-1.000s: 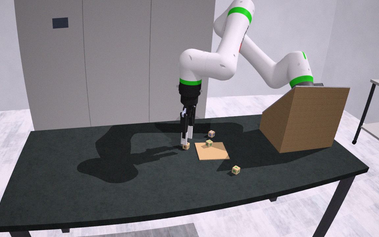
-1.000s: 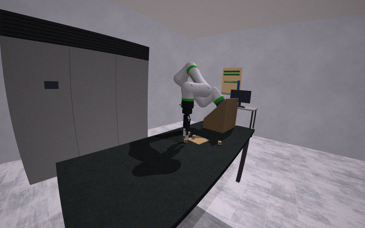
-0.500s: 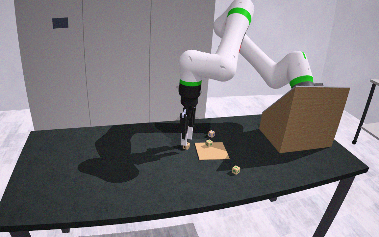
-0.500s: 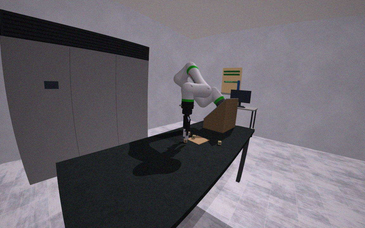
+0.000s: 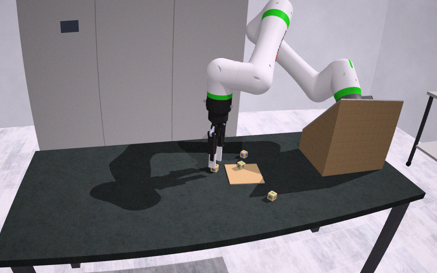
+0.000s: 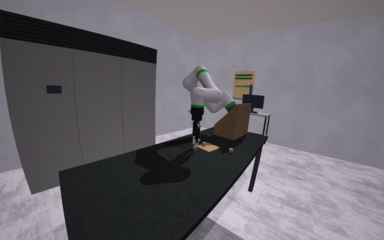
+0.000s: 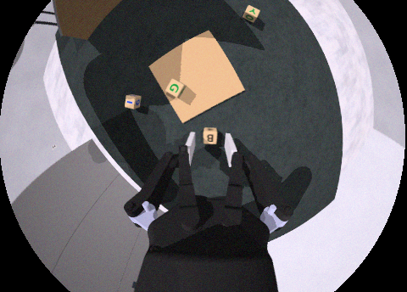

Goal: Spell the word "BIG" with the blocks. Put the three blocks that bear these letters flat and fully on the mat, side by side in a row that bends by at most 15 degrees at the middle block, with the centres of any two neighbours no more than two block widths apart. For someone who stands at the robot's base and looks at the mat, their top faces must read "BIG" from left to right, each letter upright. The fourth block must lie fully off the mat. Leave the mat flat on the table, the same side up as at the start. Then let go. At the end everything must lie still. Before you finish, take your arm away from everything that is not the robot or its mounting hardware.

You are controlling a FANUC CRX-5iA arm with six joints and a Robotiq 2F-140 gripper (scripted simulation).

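The tan mat (image 5: pixel 244 173) lies flat on the dark table. The B block rests on the table just left of the mat; in the wrist view its top shows a B (image 7: pixel 209 136). My gripper (image 5: pixel 214 163) is lowered over it, part open, one finger on each side (image 7: pixel 209 142) with small gaps. The G block (image 5: pixel 241 165) (image 7: pixel 175 88) sits at the mat's back edge. The I block (image 5: pixel 244 154) (image 7: pixel 132 102) lies on the table behind the mat. A fourth block (image 5: pixel 272 195) (image 7: pixel 253 13) lies off the mat, in front and to the right.
A large brown wedge-shaped box (image 5: pixel 349 135) stands on the table's right side, hiding the arm's base. A grey cabinet stands behind the table. The table's front edge is far from the blocks.
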